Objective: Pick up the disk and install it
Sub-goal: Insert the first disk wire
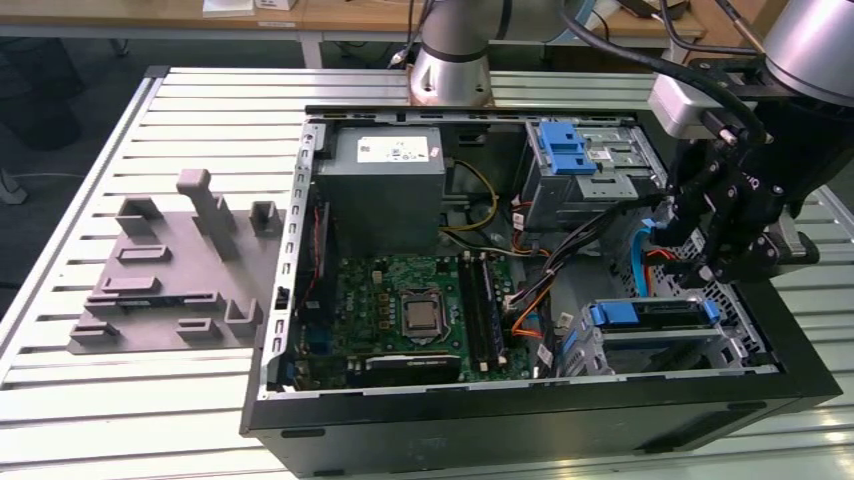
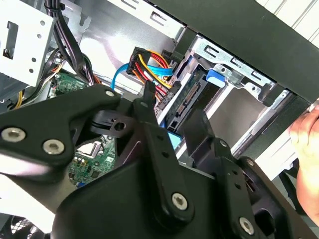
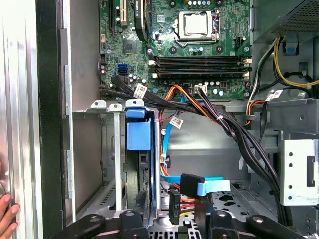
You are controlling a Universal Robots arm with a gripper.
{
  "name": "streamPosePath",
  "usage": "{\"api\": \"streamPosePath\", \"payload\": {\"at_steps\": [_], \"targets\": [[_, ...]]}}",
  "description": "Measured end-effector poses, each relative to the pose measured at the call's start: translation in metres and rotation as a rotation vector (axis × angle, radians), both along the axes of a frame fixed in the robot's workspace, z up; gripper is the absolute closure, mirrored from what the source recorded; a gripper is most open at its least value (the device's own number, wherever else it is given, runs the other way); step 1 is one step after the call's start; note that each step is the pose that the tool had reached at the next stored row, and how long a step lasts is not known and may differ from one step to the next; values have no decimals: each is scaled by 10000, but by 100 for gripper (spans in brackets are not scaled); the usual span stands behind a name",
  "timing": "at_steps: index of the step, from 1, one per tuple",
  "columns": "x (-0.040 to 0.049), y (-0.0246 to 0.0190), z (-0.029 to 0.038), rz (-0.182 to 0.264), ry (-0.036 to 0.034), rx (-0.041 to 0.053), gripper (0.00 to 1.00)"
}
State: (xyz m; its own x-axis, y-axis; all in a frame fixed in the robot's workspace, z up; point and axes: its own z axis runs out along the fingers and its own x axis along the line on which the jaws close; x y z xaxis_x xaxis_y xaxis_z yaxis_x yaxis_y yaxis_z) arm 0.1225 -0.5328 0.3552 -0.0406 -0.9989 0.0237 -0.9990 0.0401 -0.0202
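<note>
Hovering at the exterior view's right, the gripper [image 1: 703, 262] sits just above the disk [image 1: 650, 313], already slotted edge-on in its cage [image 1: 667, 345] at lower right. The disk's long axis runs into the bay; the fingers are spread about half open.

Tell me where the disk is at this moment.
The disk sits in the drive cage at the exterior view's right of the computer case, beside the motherboard, just below the gripper.

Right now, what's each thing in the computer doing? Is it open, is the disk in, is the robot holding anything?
Black computer case: lying flat, side panel off, insides showing.
Silver disk with blue plastic frame: on edge in the drive cage slot.
Black end effector: over the cage, holding nothing I can see.
Blue flat cable's black plug: loose, not in the disk.
</note>
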Motion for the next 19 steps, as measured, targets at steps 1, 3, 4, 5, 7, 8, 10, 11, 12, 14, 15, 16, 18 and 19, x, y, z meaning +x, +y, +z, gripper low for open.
{"api": "streamPosePath", "payload": {"at_steps": [1, 3, 4, 5, 7, 8, 10, 11, 12, 14, 15, 16, 18, 19], "targets": [[0, 0, 0, 0, 0, 0, 49], [0, 0, 0, 0, 0, 1, 51], [0, 0, 1, 0, 0, -1, 51], [0, 0, 1, 1, 0, -1, 51], [0, 0, 1, 1, 0, 0, 58], [0, 0, 1, 0, 0, 0, 60], [0, 0, 1, 0, 0, 0, 67], [0, 0, 1, 1, 0, 0, 67], [0, 0, 1, 1, 0, 0, 67], [0, 0, 2, 0, 0, -1, 67], [0, 0, 2, 0, 0, -1, 67], [0, 0, 2, 0, 0, -1, 67], [0, 0, 2, 0, 0, 0, 67], [0, 0, 2, 1, 0, 0, 67]]}}
